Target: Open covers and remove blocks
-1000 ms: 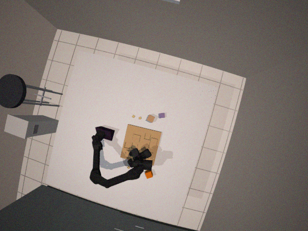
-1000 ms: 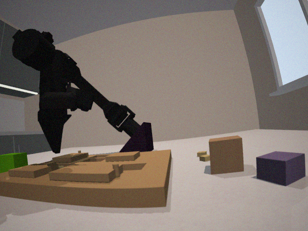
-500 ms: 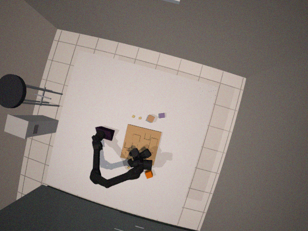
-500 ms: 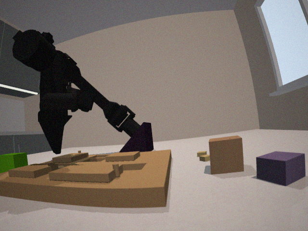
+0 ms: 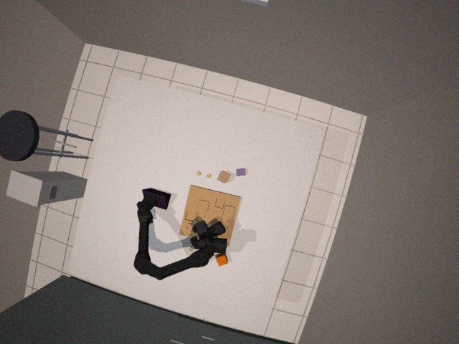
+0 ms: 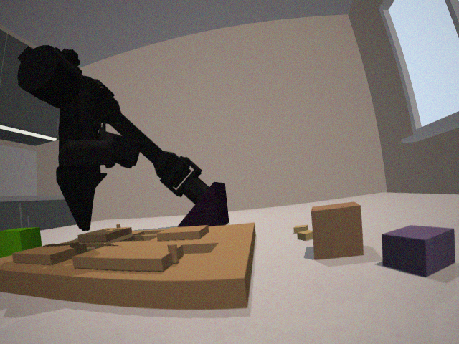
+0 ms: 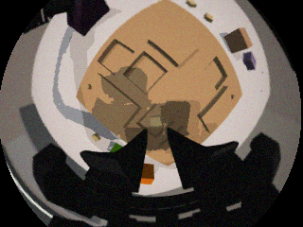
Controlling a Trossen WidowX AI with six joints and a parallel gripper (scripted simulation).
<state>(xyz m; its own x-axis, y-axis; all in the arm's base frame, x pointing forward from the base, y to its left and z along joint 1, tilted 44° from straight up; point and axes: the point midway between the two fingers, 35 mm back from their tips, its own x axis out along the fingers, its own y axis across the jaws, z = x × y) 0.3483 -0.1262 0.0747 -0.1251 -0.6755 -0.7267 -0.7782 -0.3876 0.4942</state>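
Observation:
The wooden puzzle board (image 5: 197, 192) (image 6: 200, 290) (image 7: 166, 16) has several raised wooden covers, such as a wide one (image 6: 118, 257) beside a pin and one farther back (image 6: 183, 232). My gripper (image 6: 84, 227) (image 7: 157, 130) is partly open and empty, pointing down above the board's near part. A small pale yellow piece (image 7: 155, 122) shows below the fingertips, in the board's shaded part. On the table are an orange block (image 5: 221, 259) (image 7: 148, 170), a green block (image 6: 22, 240) (image 7: 115, 148), a purple block (image 5: 241, 171) (image 6: 404, 251) (image 7: 249, 61) and a brown block (image 5: 224, 176) (image 6: 337, 233) (image 7: 235, 41).
Two small yellow pieces lie beyond the board, one here (image 5: 199, 173) and the other nearer the brown block (image 5: 209, 175). Another yellow piece (image 5: 191, 249) (image 7: 96, 137) lies close to the board and arm. A dark purple wedge (image 5: 163, 201) (image 6: 219, 207) (image 7: 87, 15) stands by the arm's base.

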